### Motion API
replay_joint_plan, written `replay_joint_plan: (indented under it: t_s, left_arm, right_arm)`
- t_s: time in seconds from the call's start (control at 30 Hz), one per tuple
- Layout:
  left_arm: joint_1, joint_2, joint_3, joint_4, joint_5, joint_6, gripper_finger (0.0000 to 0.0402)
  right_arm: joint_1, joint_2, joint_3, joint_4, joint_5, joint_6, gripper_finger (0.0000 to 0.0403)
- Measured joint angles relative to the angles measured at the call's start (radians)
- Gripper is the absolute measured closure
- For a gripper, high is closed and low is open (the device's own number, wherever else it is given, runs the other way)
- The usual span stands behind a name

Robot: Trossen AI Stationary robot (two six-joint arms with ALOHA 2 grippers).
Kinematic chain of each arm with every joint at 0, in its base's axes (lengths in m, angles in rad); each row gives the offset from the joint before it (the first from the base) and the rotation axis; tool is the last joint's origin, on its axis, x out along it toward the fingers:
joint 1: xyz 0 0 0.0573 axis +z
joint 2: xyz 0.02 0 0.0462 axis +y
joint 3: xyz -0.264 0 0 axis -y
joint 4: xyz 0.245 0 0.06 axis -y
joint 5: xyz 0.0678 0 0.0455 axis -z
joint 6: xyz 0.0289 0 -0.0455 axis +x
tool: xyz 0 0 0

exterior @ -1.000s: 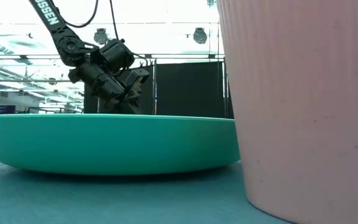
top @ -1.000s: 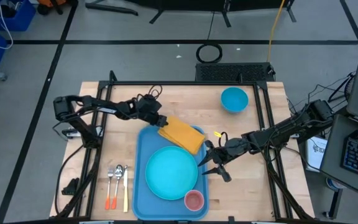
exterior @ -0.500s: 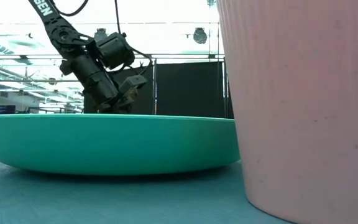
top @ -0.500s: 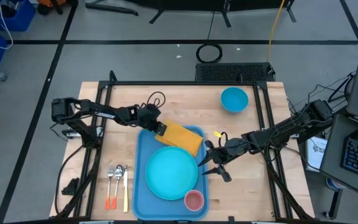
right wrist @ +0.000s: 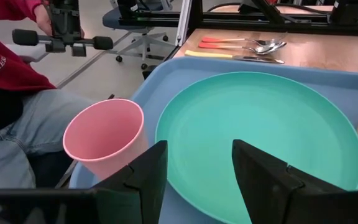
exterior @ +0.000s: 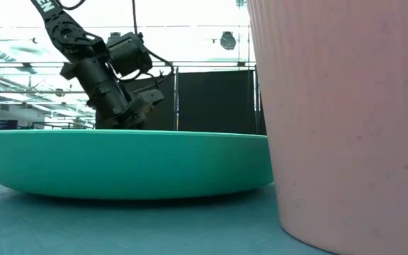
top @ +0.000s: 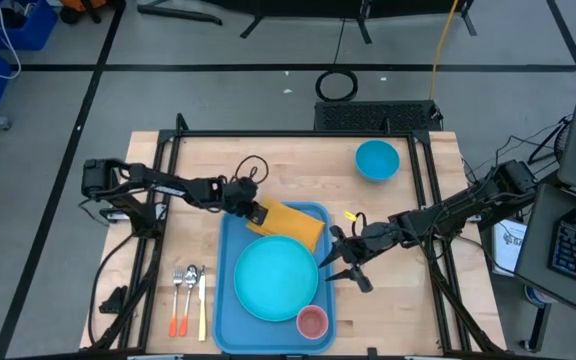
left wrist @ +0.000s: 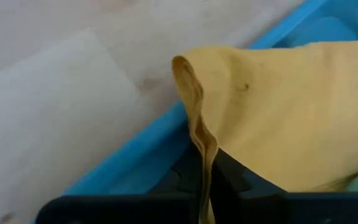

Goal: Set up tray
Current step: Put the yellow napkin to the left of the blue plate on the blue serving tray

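The blue tray (top: 226,262) lies on the wooden table and carries a turquoise plate (top: 275,278), a pink cup (top: 312,321) at its near right corner and a yellow folded napkin (top: 290,222) across its far end. My left gripper (top: 253,212) is shut on the napkin's left end, at the tray's far left corner. In the low view it shows behind the plate (exterior: 119,163). My right gripper (top: 340,262) hangs open beside the tray's right rim, its fingers (right wrist: 146,175) apart just right of the plate (right wrist: 260,124), nothing between them. My left gripper pinches the napkin's left end (left wrist: 199,140) between its two fingers, where the cloth stands up in a raised fold. The fingers come slanting down from the table's left. The rest of the napkin (left wrist: 291,106) lies slack on the tray, over its far rim (left wrist: 135,165).
A blue bowl (top: 376,159) stands at the table's far right. A fork, spoon and knife (top: 188,300) lie left of the tray near the front edge. A seated person (right wrist: 5,93) shows beyond the table's near edge, next to the pink cup (right wrist: 104,140).
My left gripper has moved toward the table's near edge with the napkin's left end and tipped steeper downward. That end has slid onto the tray's far left corner, while the napkin's right end has stayed about where it was.
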Motion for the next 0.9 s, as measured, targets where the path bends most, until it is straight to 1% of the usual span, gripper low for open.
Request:
replay_joint_plan:
  t_s: [0.1, 0.23, 0.37, 0.43, 0.57, 0.8, 0.9]
  left_arm:
    - [-0.017, -0.012, 0.000, -0.018, -0.015, -0.033, 0.0394]
    - [-0.043, -0.024, 0.000, -0.073, -0.047, -0.072, 0.0383]
    - [-0.077, -0.024, -0.001, -0.125, -0.079, -0.103, 0.0394]
    - [-0.097, -0.024, -0.001, -0.122, -0.110, -0.141, 0.0394]
    - [-0.132, -0.024, -0.001, -0.134, -0.121, -0.174, 0.0379]
    - [-0.194, -0.024, -0.001, -0.136, -0.152, -0.235, 0.0394]
    - [-0.211, -0.024, -0.001, -0.139, -0.168, -0.250, 0.0383]
  right_arm:
    - [0.000, 0.000, -0.017, 0.015, 0.000, 0.000, 0.0232]
    - [0.000, 0.000, -0.046, 0.068, 0.000, 0.000, 0.0232]
    - [0.000, 0.000, -0.055, 0.088, 0.000, 0.000, 0.0232]
    - [0.000, 0.000, -0.055, 0.090, 0.000, 0.000, 0.0232]
    - [0.000, 0.000, -0.055, 0.090, 0.000, 0.004, 0.0232]
    - [0.000, 0.000, -0.055, 0.092, 0.000, 0.004, 0.0232]
    - [0.000, 0.000, -0.055, 0.092, 0.000, 0.004, 0.0232]
